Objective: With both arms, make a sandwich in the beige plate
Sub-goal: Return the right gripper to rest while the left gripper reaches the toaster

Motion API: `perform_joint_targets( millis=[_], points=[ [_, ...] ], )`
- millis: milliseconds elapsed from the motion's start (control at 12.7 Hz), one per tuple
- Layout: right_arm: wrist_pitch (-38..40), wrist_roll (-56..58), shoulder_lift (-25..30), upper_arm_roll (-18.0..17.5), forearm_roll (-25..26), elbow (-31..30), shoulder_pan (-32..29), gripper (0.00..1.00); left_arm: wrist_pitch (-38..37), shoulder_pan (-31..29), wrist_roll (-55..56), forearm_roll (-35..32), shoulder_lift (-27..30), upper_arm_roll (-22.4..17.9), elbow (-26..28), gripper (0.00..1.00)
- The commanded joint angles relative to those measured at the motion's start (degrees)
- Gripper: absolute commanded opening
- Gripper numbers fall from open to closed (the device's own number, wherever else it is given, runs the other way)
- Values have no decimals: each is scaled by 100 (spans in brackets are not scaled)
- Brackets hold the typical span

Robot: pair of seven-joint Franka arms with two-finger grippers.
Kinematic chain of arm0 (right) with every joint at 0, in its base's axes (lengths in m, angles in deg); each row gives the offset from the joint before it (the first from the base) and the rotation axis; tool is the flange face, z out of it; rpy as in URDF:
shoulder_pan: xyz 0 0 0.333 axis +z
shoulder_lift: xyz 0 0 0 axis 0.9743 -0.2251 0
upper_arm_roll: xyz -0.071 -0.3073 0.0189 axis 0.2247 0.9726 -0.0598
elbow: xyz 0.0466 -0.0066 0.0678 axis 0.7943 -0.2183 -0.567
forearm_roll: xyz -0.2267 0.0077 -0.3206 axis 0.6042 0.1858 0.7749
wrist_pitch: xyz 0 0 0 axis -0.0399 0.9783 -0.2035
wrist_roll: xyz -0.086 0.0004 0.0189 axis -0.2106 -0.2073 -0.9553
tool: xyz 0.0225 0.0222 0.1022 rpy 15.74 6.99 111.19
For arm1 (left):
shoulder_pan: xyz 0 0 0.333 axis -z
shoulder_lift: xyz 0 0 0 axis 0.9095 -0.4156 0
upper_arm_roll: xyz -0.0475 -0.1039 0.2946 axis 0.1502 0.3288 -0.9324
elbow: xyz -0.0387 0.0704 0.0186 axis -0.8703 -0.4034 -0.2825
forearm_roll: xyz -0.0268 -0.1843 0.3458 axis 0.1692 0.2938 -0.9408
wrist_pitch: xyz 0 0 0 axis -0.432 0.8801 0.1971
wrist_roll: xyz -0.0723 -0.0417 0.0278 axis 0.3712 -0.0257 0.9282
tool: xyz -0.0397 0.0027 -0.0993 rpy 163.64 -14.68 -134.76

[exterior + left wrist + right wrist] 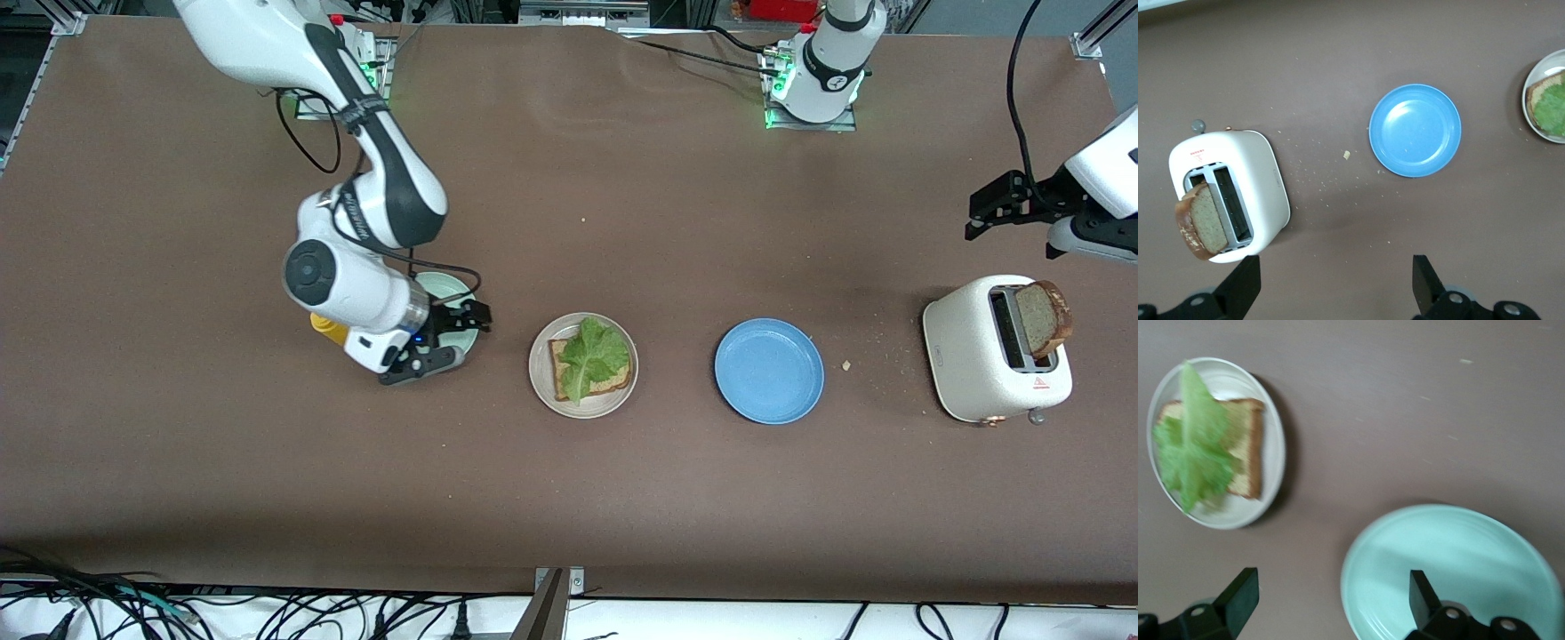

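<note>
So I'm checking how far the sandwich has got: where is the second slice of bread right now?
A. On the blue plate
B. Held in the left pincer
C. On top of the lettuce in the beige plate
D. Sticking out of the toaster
D: the second slice of bread stands in a slot of the toaster, while the beige plate holds only one slice with lettuce on top.

I see my left gripper's fingers (1246, 283) spread over bare table (676, 498) beside the toaster (973, 351); only its protruding bread slice (1042, 320) stands close by.
</note>
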Motion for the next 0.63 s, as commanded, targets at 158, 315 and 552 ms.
perform_joint_targets(
  millis=[158,315,552],
  points=[
    [1087,44,871,-76,896,-284,-699,100,220,-548,-33,-139,-360,-1,-133,100],
    [1264,62,1108,-76,1265,-293,-998,100,623,-935,-42,-139,-789,-1,-133,100],
    [1597,62,1311,-85,1407,-293,-1498,100,1169,-1279,-59,-487,-1281,-1,-124,100]
  ],
)
